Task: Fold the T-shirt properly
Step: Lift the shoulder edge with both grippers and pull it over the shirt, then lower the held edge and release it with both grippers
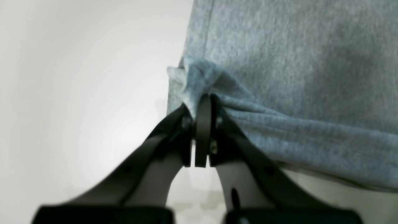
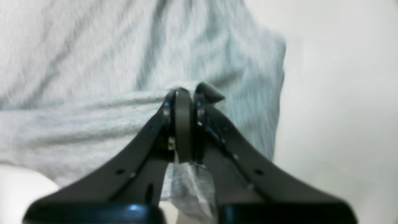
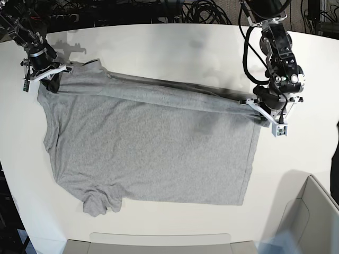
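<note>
The heather-grey T-shirt [image 3: 153, 143] lies spread on the white table [image 3: 159, 47], plain side up, with one sleeve bunched at the near left. Its far edge is raised into a taut ridge running between my two grippers. My left gripper [image 3: 260, 110] is at the shirt's far right corner, and in the left wrist view it [image 1: 203, 102] is shut on a pinch of the T-shirt [image 1: 295, 62]. At the far left corner is my right gripper [image 3: 50, 79]; its wrist view shows it [image 2: 186, 93] shut on a fold of the T-shirt [image 2: 77, 62].
A pale open box [image 3: 312, 217] stands at the near right corner. A grey tray edge [image 3: 159, 243] runs along the table's near side. Black cables [image 3: 201, 10] lie behind the far edge.
</note>
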### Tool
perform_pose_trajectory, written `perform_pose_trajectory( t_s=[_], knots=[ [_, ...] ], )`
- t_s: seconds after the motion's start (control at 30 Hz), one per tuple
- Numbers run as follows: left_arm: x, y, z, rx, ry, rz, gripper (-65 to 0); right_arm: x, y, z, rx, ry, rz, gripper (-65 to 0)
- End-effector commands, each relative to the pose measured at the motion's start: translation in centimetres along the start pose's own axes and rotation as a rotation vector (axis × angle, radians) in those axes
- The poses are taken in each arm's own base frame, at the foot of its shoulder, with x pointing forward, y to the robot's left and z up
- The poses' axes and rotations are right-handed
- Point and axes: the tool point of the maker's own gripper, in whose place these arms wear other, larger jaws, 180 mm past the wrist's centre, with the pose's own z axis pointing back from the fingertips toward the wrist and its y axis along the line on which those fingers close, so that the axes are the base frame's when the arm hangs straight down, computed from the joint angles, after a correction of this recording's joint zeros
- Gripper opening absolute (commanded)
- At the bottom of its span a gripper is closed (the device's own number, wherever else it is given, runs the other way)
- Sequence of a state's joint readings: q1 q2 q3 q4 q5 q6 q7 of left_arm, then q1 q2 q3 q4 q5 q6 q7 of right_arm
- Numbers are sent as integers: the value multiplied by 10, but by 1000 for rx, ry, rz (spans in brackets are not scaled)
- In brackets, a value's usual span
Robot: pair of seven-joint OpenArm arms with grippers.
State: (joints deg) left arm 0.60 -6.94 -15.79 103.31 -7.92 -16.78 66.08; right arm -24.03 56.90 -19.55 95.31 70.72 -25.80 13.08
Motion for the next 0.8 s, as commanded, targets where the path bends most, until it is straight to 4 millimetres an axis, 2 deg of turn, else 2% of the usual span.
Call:
perform_pose_trajectory(
  t_s=[0.0, 0.17, 0.27, 0.4, 0.63, 0.77],
  knots=[
    [17, 4, 0, 14, -45, 8, -650, 29, -3, -3, -2, -70, 30, -650],
    [31, 2, -7, 5, -57, 24, -650, 59, -9, -14, -22, -55, 0, -650],
    [35, 1, -15, -4, -42, 35, -650, 69, 7, -26, 35, -54, -74, -650],
    [39, -3, -32, -24, -11, 57, -650, 73, 14, -37, 61, -43, -104, -650],
    [56, -7, -38, -37, -24, 68, -650, 88, 42, -48, 115, -72, -88, -650],
    [62, -27, -51, -77, -16, 27, -650, 105, 41, -49, 117, -101, -92, -650]
  ],
)
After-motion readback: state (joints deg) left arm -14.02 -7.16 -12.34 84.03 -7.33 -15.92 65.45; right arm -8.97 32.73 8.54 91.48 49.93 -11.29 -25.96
